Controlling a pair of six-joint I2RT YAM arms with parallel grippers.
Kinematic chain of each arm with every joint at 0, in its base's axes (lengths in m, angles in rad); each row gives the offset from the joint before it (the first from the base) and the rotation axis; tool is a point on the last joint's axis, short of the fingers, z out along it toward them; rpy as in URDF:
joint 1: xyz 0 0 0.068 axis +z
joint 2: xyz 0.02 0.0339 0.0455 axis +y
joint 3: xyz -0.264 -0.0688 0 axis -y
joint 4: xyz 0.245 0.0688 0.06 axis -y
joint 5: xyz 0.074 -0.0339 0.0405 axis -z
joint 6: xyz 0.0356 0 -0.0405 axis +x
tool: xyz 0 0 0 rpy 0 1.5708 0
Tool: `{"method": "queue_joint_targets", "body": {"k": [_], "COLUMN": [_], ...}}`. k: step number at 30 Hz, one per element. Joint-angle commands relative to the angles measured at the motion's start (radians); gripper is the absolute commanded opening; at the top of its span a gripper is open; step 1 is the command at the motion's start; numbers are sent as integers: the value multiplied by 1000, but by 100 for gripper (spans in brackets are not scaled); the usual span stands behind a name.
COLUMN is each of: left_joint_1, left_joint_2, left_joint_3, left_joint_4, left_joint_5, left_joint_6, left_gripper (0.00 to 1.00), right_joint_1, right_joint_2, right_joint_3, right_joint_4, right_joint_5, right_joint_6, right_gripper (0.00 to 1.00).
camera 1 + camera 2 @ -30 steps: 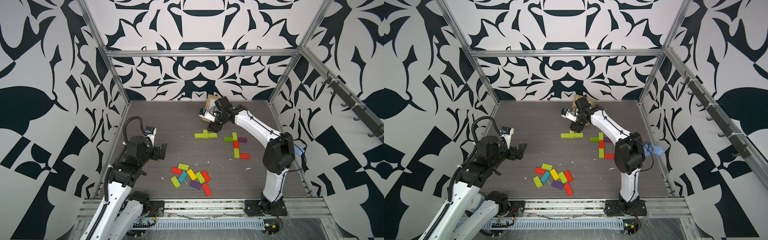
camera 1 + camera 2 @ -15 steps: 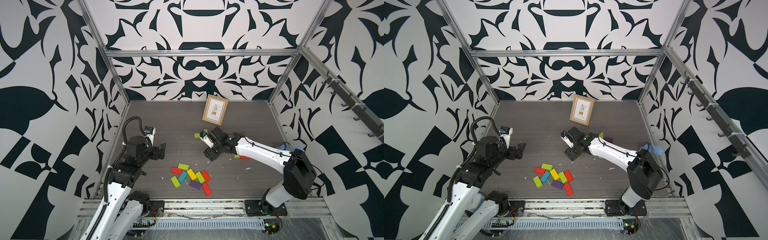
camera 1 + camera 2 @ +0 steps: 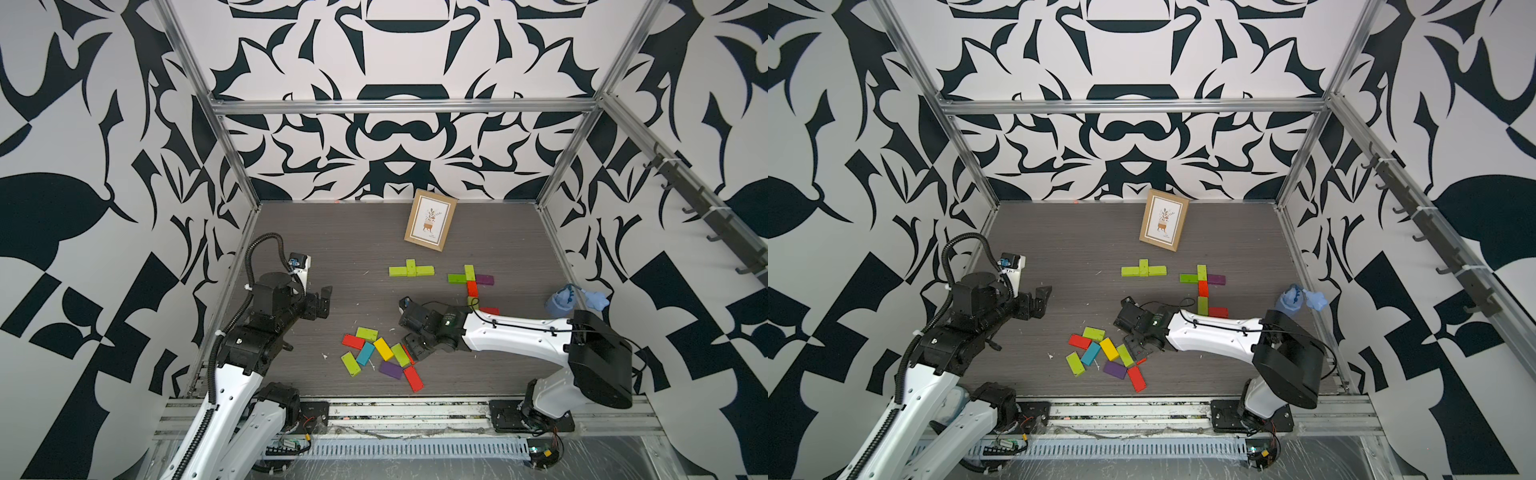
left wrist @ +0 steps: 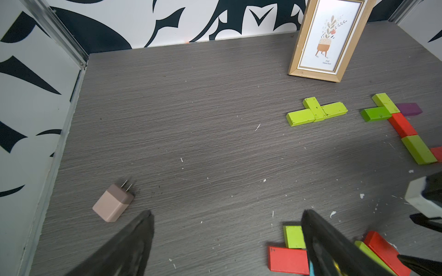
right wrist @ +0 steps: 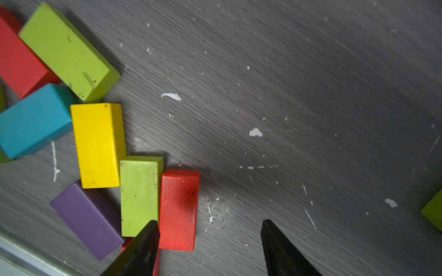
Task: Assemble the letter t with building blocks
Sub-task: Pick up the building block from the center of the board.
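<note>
Loose building blocks (image 3: pixel 380 357) in red, lime, blue, yellow and purple lie in a pile near the front. My right gripper (image 3: pixel 410 348) hangs open low over the pile's right edge. In the right wrist view one fingertip (image 5: pixel 149 235) sits over the seam between a lime block (image 5: pixel 138 193) and a red block (image 5: pixel 178 210); the other is over bare floor. Three lime blocks (image 3: pixel 411 269) form a T further back. Beside them is a t of lime, purple and red blocks (image 3: pixel 470 282). My left gripper (image 3: pixel 322 301) is open and empty at the left.
A wooden picture frame (image 3: pixel 430 220) stands at the back. A pink charger plug (image 4: pixel 112 205) lies near the left wall. A blue object (image 3: pixel 561 303) sits by the right wall. Patterned walls close three sides.
My right arm has swung from the picture frame at the back down to the loose pile at the front. The left arm has not moved.
</note>
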Motion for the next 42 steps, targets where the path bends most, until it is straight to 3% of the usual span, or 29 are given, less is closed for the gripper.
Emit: {"method": "queue_joint_targets", "body": {"k": [1,11,20,42], "left_joint_1": [-1,0,1,0], "left_joint_2": [7,3,0,4], "left_joint_3": [-10,-11,-12,-10], "left_joint_4": [-7,-8,-11,-13], "left_joint_5": [-5,-7,-9,-7], "left_joint_6": [-4,-9,-7,-9], "left_gripper": [100,100,100,100], "right_joint_1": [12,14,14,14], "right_joint_2": [4,58,93,159], "right_joint_3": [-16,-16,-5,20], "right_joint_4": [13,72,81,-23], "right_joint_5": [9,-56,-88,31], "right_joint_6": [73,78,80,141], "right_gripper": [68,55,53,41]}}
